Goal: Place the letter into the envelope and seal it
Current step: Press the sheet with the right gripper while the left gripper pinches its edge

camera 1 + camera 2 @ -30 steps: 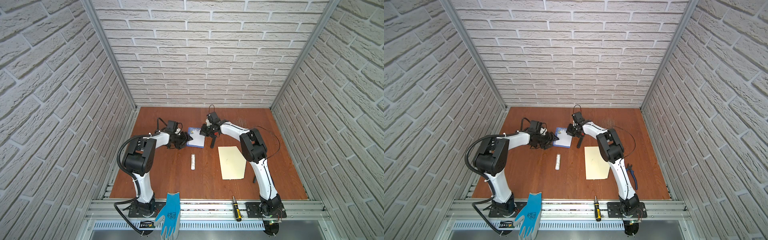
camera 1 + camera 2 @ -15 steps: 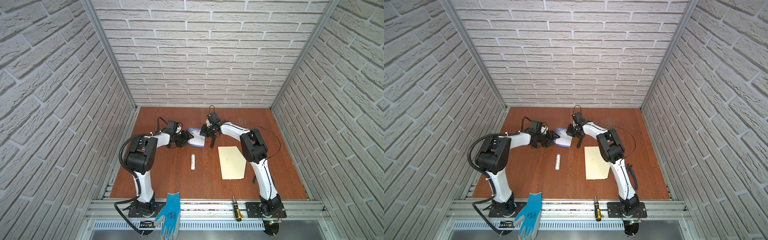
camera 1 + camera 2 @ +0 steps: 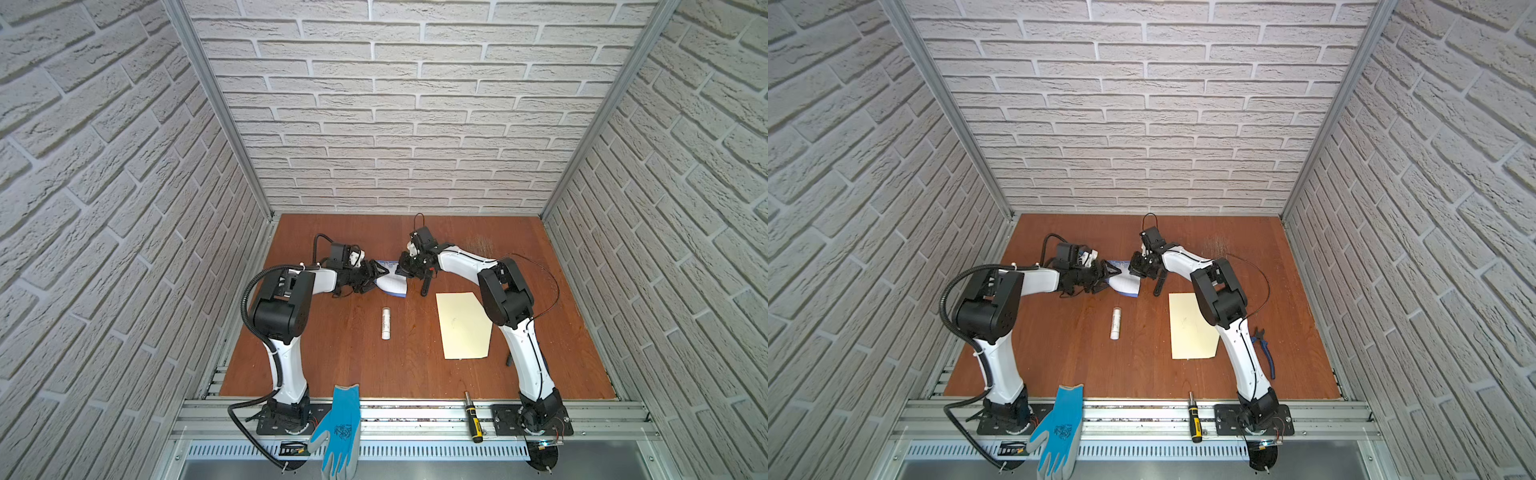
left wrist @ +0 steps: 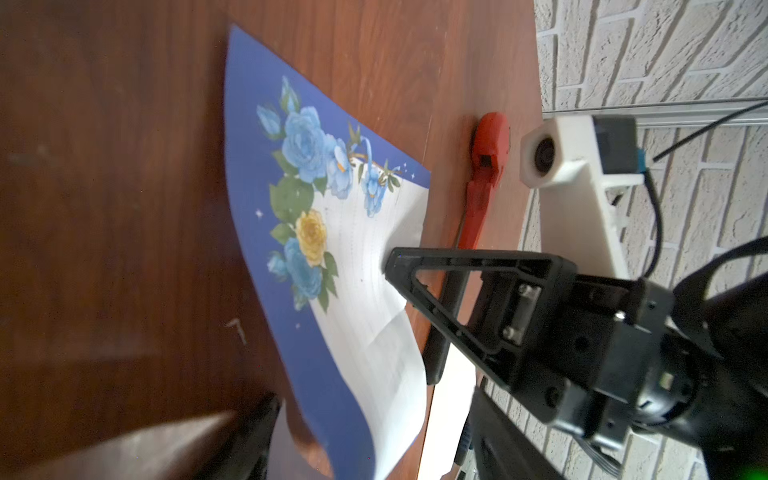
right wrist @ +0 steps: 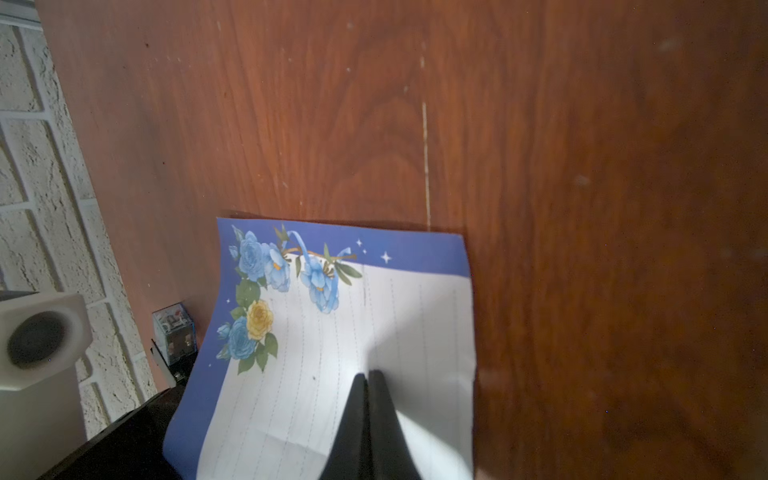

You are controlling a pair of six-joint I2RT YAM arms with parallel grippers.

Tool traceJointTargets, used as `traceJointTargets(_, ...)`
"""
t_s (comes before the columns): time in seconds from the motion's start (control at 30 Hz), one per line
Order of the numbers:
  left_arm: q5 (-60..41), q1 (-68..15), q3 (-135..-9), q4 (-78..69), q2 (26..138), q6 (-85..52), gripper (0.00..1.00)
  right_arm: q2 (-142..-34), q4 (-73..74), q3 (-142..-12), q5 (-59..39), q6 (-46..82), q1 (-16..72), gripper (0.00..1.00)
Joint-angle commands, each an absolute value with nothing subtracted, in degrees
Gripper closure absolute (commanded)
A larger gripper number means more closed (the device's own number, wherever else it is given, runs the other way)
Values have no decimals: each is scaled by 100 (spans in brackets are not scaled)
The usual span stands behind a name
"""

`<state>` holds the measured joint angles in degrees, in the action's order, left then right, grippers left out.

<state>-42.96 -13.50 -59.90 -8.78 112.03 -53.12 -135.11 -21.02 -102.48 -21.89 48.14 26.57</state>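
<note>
thin letter [image 3: 392, 284] at the table's [image 3: 332, 361] far middle, well apart from the envelope [image 3: 463, 324]. pinned under the pressed-together right gripper [image 5: 368, 376], one edge curled up at the spread left gripper [image 3: 382, 272]. light, floppy, easily creased; probably best pinched at that raised edge.

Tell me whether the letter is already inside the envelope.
No: in a top view the letter is out in the open, well apart from the envelope.
</note>
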Motion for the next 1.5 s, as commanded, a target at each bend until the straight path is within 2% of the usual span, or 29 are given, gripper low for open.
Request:
traceJointTargets(0.0, -4622, -1294, -6148, -555, 11185, -4616, 29, -13530, -2653, -9992, -2040, 4840, 2751, 94)
traceJointTargets(0.2, -4614, -1276, -6522, 622, 11100, -3567, 26, -13529, -2703, -10043, -2028, 4824, 2751, 94)
traceJointTargets(0.5, -4711, -1270, -6991, 1546, 11149, -2778, 25, -13565, -2808, -10134, -2020, 4790, 2745, 94)
traceJointTargets(0.73, -4741, -1282, -7358, 2497, 11188, -2020, 19, -13571, -2875, -10174, -2007, 4756, 2750, 94)
traceJointTargets(0.9, -4864, -1283, -7478, 2792, 11343, -1778, 19, -13582, -2870, -10163, -2008, 4773, 2751, 94)
traceJointTargets(1.03, -4918, -1272, -7448, 2659, 11364, -1907, 26, -13575, -2900, -10166, -2009, 4747, 2751, 94)
traceJointTargets(1.23, -5127, -1212, -7193, 2006, 11235, -2373, 43, -13537, -2914, -10144, -2003, 4718, 2751, 94)
traceJointTargets(1.47, -5212, -1143, -7075, 1899, 11301, -2453, 71, -13479, -2877, -10124, -2010, 4741, 2751, 94)
